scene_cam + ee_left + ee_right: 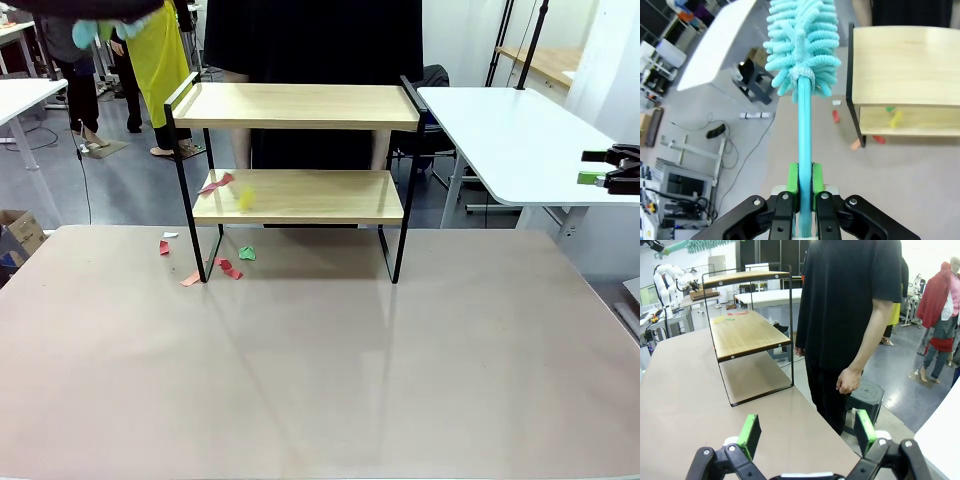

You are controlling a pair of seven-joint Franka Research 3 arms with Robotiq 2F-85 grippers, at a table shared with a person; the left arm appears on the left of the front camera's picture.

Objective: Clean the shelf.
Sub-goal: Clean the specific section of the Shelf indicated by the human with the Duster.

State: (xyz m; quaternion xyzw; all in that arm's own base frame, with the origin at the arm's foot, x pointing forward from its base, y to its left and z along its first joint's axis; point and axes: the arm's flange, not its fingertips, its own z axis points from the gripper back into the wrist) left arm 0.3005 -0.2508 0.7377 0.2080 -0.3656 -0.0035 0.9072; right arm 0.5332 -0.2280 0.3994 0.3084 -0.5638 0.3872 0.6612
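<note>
Place: a lab, open-plan, with several work stations.
Furniture: plain white tables (520,140) set apart on a bare grey floor (110,190).
Gear: black stand poles (533,40) by the far wall; loose cables (727,150); an equipment rack (675,180) full of wires.
Clutter: an open cardboard box (20,235) on the floor.

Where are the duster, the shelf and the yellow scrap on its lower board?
duster (801,45), left wrist view, on its fluffy turquoise head.
shelf (300,105), front view, on the bare top board.
yellow scrap (245,198), front view, on its middle, left part of the lower board.
</note>
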